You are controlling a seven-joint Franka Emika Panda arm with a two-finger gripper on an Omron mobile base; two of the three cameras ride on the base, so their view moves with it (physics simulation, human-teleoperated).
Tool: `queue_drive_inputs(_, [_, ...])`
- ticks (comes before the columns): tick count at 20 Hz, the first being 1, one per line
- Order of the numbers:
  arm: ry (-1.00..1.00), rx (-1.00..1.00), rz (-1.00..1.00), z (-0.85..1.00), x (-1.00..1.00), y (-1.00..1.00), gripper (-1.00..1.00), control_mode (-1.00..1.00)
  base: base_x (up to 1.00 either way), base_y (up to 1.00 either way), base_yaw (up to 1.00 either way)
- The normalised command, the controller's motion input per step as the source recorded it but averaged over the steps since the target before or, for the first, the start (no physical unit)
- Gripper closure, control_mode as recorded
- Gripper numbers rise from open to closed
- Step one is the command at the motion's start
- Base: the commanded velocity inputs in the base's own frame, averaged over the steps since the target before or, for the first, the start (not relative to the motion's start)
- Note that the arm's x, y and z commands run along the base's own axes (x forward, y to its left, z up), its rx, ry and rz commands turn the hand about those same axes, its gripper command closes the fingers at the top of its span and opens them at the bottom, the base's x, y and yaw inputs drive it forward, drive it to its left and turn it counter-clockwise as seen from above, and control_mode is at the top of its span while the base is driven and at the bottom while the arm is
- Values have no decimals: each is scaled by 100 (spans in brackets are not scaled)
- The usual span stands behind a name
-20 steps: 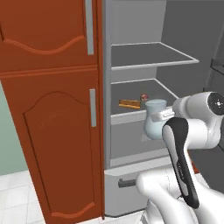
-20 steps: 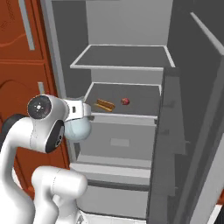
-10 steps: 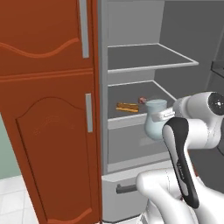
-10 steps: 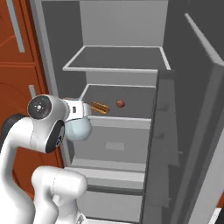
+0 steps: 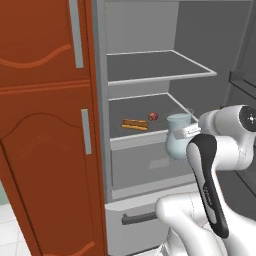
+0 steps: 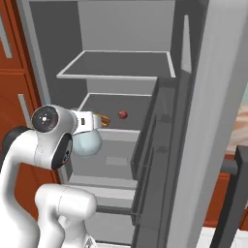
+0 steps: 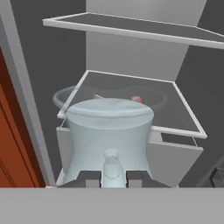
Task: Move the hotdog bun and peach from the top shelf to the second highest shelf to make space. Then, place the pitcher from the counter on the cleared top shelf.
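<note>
Holding the pitcher (image 5: 178, 139) in closed fingers, the gripper (image 7: 112, 177) keeps it in the air in front of the open fridge, level with the second highest shelf (image 5: 145, 141) and just outside that shelf's pale front edge. In the hand view the two dark fingertips (image 7: 88, 178) stand either side of the pitcher's handle, and the pale blue-grey body rises directly ahead of them, upright, its flared rim toward the fridge interior.

Shelf contents — the hotdog bun (image 5: 135, 124) and the peach (image 5: 153, 116) both lie on the second highest shelf, the bun toward its left half, the peach a little behind and to the right of it, the two apart. From the right base view the peach (image 6: 123, 115) sits near the middle of that shelf.

Above, the top shelf (image 5: 165, 77) carries nothing. A red-brown cupboard door (image 5: 45, 130) with grey handles stands to the left of the fridge opening.
</note>
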Motion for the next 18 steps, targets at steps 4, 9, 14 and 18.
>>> queue_drive_inputs(4, [0,0,0,0,0,0,100,100,35,2,0])
queue_drive_inputs(9, [-2,0,0,-5,17,4,100,-100,17,6,0])
queue_drive_inputs(14, [-14,0,-2,3,3,0,100,-100,0,0,0])
queue_drive_inputs(18, [-23,0,-2,33,0,0,100,-100,0,0,0])
